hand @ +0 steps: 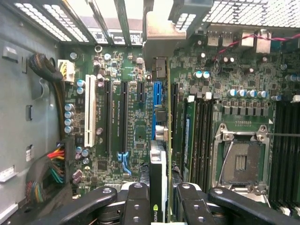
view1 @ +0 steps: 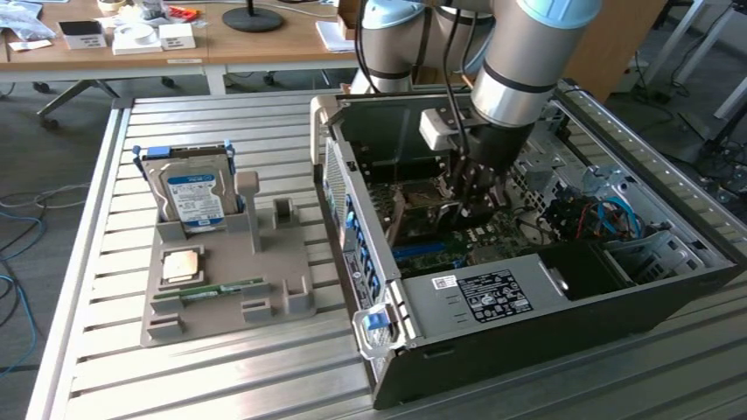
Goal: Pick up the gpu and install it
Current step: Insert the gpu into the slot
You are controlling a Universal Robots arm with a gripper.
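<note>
My pincer (hand: 161,199) is clamped on the gpu (hand: 158,164), holding it edge-on directly over the blue motherboard slot (hand: 156,101), evidently so the connector edge aligns with it.

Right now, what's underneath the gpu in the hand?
The gpu, clamped in the hand, is edge-on over the motherboard inside the computer case. A blue slot shows along its edge; the board directly beneath the card is covered.
</note>
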